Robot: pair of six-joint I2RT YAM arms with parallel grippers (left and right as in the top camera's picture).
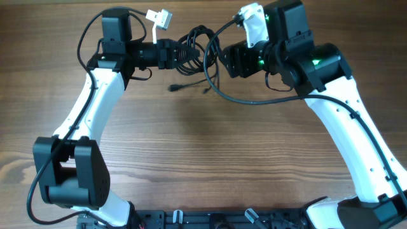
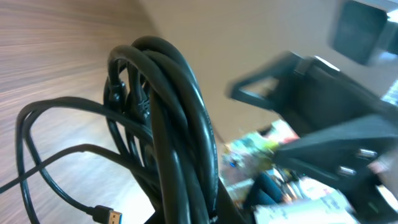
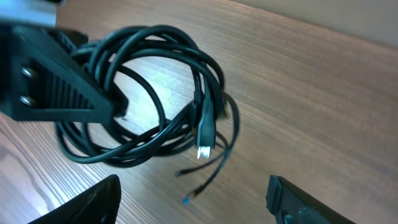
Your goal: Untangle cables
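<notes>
The cables (image 1: 196, 46) are a tangle of thin black cords at the far middle of the table. They fill the left wrist view (image 2: 180, 106) as a thick bundle. They also show in the right wrist view (image 3: 155, 81) as loose loops. My left gripper (image 1: 177, 54) is shut on the bundle from the left, and it shows in the right wrist view (image 3: 56, 87). My right gripper (image 1: 224, 60) is just right of the tangle, open and empty (image 3: 193, 202). A silvery plug (image 3: 204, 149) hangs from the loops. Another plug end (image 1: 173, 88) lies in front.
The wooden table (image 1: 203, 152) carries both white arms. A thicker black wire (image 1: 254, 100) curves from the right arm toward the tangle. A white camera (image 1: 160, 18) sits on the left arm's gripper. The arm bases (image 1: 210, 219) line the near edge.
</notes>
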